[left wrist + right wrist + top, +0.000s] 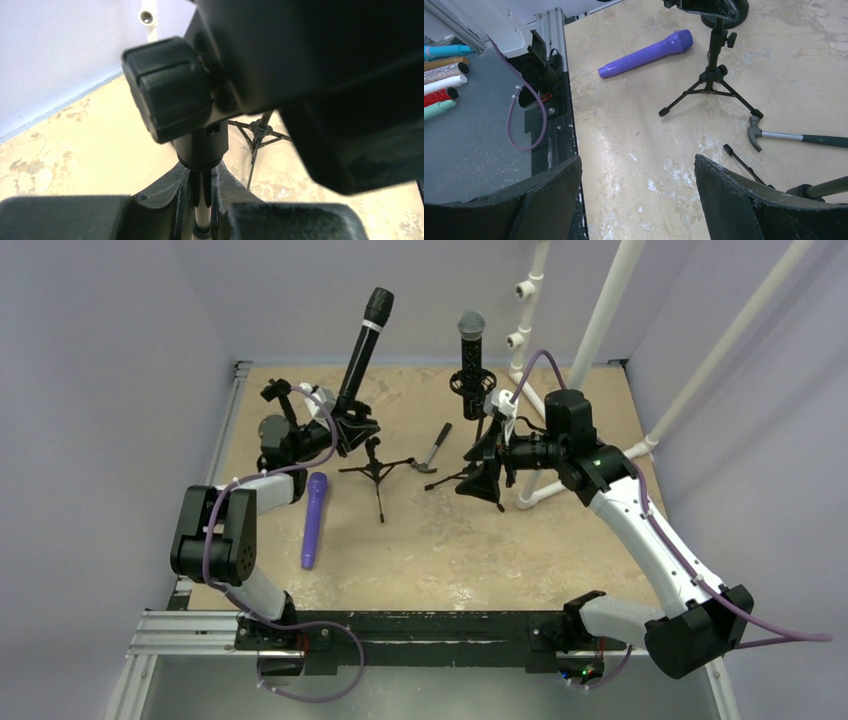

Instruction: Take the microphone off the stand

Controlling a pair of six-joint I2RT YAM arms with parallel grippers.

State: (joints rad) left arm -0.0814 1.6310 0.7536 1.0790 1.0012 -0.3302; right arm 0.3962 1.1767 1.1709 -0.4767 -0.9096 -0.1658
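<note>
Black mic [361, 345] sat in stand [377, 468], far-left of surface [450, 540], axis leaning up toward far edge. Your left gripper [200, 215] was nearer, fingers [155, 200] clamped on stand below it. Right gripper [639, 200]: fingers apart.

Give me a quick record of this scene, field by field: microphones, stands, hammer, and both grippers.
black microphone: tilted, clipped in left stand
grille-topped microphone: upright in right stand
purple microphone: lying loose on table
hammer: on table between stands
left gripper: jaws flank left stand's pole; grip unclear
right gripper: jaws open, empty, beside right stand
</note>
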